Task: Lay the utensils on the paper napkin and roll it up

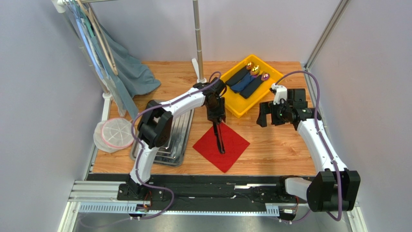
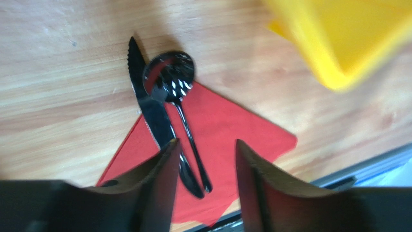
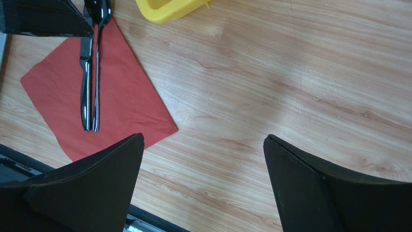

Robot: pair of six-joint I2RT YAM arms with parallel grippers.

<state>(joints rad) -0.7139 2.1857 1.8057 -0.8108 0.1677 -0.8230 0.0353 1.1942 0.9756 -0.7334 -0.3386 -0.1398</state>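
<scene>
Left gripper (image 2: 207, 150): its two fingers stand apart and nothing is between them. It hangs low over the spoon bowl and the knife blade.
Right gripper (image 3: 203, 140): the jaws are wide apart and empty, above the bare table (image 3: 290, 87), to the right of the napkin.
Utensils: a knife (image 2: 152, 111) and a spoon (image 2: 170, 77), side by side and touching, lie along one diagonal of the paper napkin (image 2: 232, 130).
Overhang: the spoon bowl and the knife tip go past the far corner and rest on the wood. The handles lie on the paper.
Napkin: flat, turned like a diamond, near the yellow bin (image 1: 232, 104) but apart from it.
Step in hand: it seems the placing is finished and the letting go is under way. The rolling is not yet begun.
To do it well: the left gripper should go straight up, because one finger is very close to the knife blade and a sideways move may push it.
For the roll: take a side corner, fold it over both pieces, and keep them together while turning.
Risk: the paper is thin, so it may slide on the wood or tear. The round spoon may roll off.
</scene>
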